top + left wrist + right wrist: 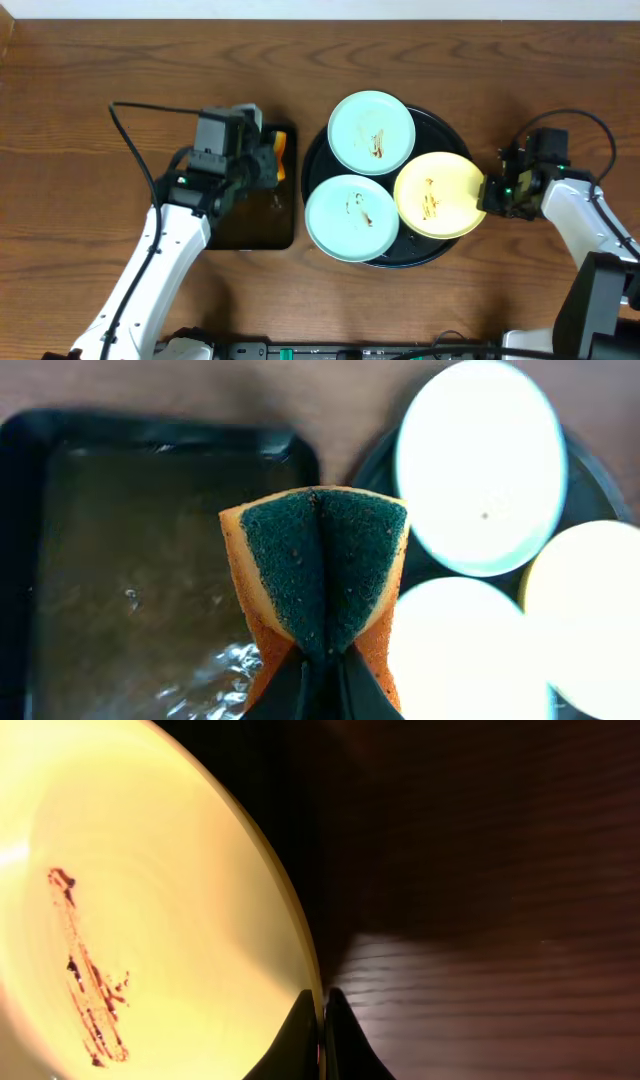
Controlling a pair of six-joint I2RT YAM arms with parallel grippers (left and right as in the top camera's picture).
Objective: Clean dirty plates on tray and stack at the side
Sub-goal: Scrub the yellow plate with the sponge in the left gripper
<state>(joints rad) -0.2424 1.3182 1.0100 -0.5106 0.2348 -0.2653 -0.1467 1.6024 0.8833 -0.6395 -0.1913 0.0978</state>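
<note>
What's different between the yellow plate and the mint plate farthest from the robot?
The yellow plate is pale yellow; the far mint plate pale blue-green. The right end effector pinches the yellow plate's rim; nothing touches the far mint plate. The yellow plate sits on the tray's right, the far mint plate at its back. Both are round, similar-sized and smeared brown.

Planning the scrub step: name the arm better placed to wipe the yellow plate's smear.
Left. The left end effector is shut on the folded sponge, beside the round tray. The right end effector is shut on the rim of the yellow plate, likely to steady it.
</note>
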